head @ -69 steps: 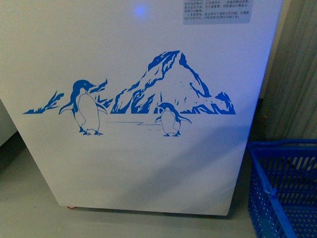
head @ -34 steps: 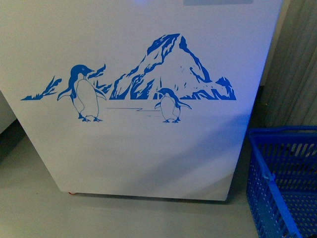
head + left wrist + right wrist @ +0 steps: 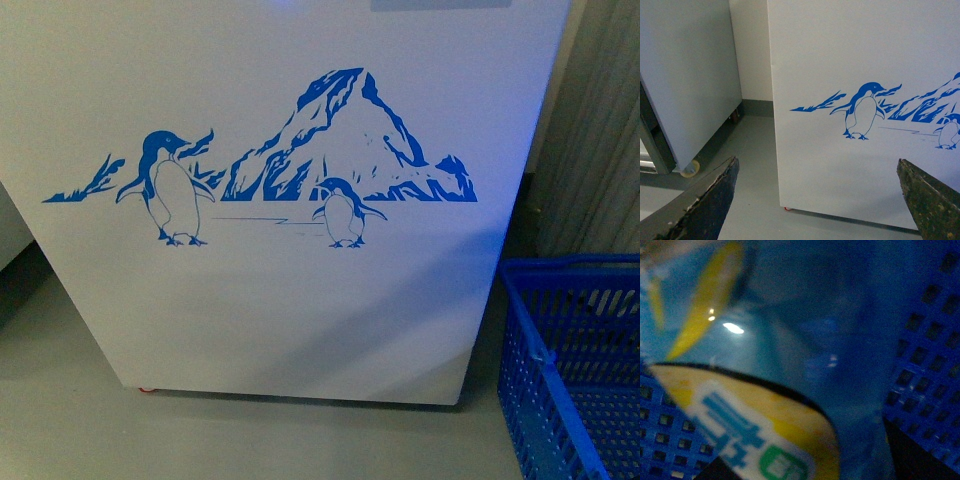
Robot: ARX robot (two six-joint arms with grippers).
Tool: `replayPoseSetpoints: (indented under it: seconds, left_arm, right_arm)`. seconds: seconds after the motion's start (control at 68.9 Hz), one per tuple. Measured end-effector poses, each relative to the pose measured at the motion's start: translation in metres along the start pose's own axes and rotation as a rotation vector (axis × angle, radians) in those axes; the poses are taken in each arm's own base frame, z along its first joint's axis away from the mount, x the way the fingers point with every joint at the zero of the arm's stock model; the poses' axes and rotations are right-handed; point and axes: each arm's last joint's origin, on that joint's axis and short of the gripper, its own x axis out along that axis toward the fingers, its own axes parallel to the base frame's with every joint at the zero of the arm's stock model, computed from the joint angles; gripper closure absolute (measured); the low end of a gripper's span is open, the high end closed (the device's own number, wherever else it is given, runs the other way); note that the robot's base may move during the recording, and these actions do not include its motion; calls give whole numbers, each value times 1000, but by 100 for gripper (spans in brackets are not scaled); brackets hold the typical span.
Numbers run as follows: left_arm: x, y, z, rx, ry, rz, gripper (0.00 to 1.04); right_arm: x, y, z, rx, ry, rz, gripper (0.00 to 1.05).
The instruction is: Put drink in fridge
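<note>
Compared with a second ago, everything sits higher in the front view. The blue light near the top of the fridge is almost out of sight. Only a thin strip of the grey sticker is left at the top edge. The basket rim is higher too, and more grey floor shows below. Compared with half a second ago, almost nothing differs.

The drink is right up against the right wrist camera and fills that view. Its label is blue with yellow marks. A pale yellow patch on it has blue strokes like letters and a small green shape. It is too blurry to read. The blue basket mesh shows close behind the drink on both sides. I cannot tell if the right pincer is spread or pinching the drink.

The left pincer is spread wide with nothing in it. Its two dark fingers are far apart. Past them stands the white fridge, with two blue penguins and a blue mountain on its side. No words on the sticker strip can be read. The basket stands on the floor just beside the fridge, on its right. A grey cabinet on a wheel stands to the left of the fridge, with a gap between them.
</note>
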Motion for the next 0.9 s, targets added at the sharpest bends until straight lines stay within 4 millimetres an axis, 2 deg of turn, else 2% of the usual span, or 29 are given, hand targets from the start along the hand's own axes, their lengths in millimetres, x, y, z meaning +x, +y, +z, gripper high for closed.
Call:
replayPoseSetpoints:
  seconds: [0.044, 0.116, 0.189, 0.203, 0.305, 0.319, 0.406, 0.45, 0.537, 0.551, 0.638, 0.653, 0.711, 0.725, 0.798, 0.899]
  left_arm:
    - [0, 0, 0, 0, 0, 0, 8]
    - [0, 0, 0, 0, 0, 0, 8]
    - [0, 0, 0, 0, 0, 0, 8]
    - [0, 0, 0, 0, 0, 0, 8]
    - [0, 0, 0, 0, 0, 0, 8]
    - [0, 0, 0, 0, 0, 0, 8]
    - [0, 0, 0, 0, 0, 0, 8]
    - [0, 0, 0, 0, 0, 0, 8]
    - [0, 0, 0, 0, 0, 0, 8]
    - [0, 0, 0, 0, 0, 0, 8]
    - [0, 0, 0, 0, 0, 0, 8]
    - [0, 0, 0, 0, 0, 0, 8]
    - [0, 0, 0, 0, 0, 0, 8]
    - [0, 0, 0, 0, 0, 0, 8]
    - [0, 0, 0, 0, 0, 0, 8]
    - [0, 0, 0, 0, 0, 0, 8]
  right_arm:
    - [-14, -4, 6, 15, -33, -13, 64]
    - [-51, -11, 23, 61, -129, -23, 64]
    - [-76, -14, 33, 93, -182, -28, 64]
    - [-86, -15, 37, 105, -204, -27, 64]
    - [-127, -18, 49, 147, -279, -34, 64]
    - [-139, -18, 52, 169, -301, -34, 64]
    - [-179, -21, 61, 232, -380, -24, 64]
    - [-215, -22, 67, 289, -466, -3, 64]
    - [-259, -24, 73, 354, -580, 22, 64]
    - [-275, -24, 74, 374, -619, 26, 64]
    - [-321, -23, 75, 427, -737, 41, 64]
    - [-335, -22, 74, 441, -776, 45, 64]
    - [-363, -18, 70, 463, -854, 56, 64]
    - [-376, -16, 67, 472, -890, 61, 64]
    - [-410, -8, 57, 490, -982, 68, 64]
    - [-442, 3, 43, 497, -1082, 89, 64]
